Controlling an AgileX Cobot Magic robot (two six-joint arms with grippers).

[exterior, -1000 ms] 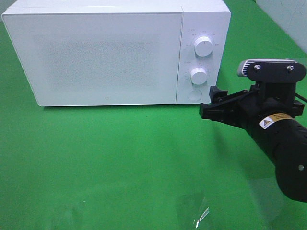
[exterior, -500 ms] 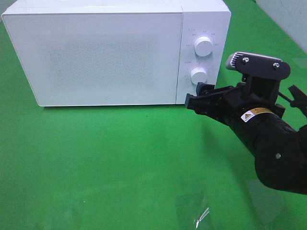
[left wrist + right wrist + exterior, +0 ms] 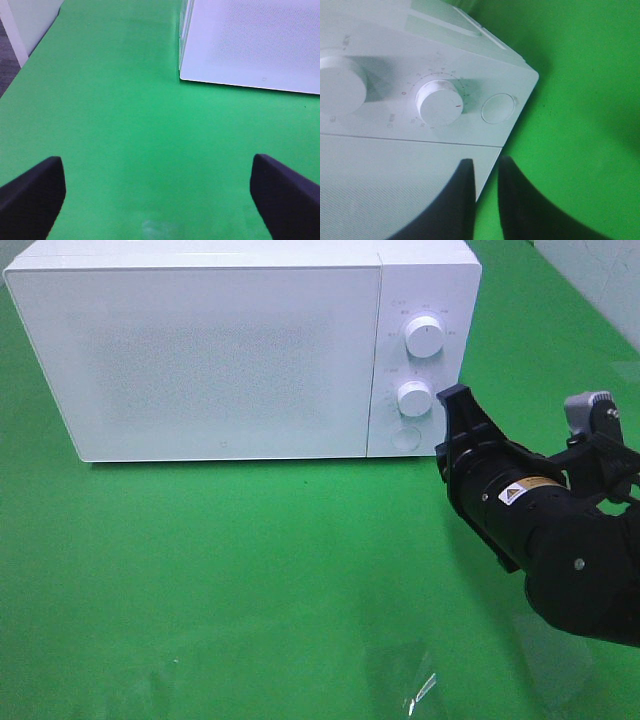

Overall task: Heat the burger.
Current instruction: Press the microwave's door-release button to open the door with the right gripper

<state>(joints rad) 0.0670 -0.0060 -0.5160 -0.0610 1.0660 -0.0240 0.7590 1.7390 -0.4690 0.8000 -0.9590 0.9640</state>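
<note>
Warning-triangle sticker [image 3: 519, 492] on right arm [image 3: 575, 560]

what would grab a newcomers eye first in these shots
A big white microwave, door shut, fills the back of the green table. The black right pincer sits just beside its control panel, near the lower knob, jaws drawn close together.
</note>
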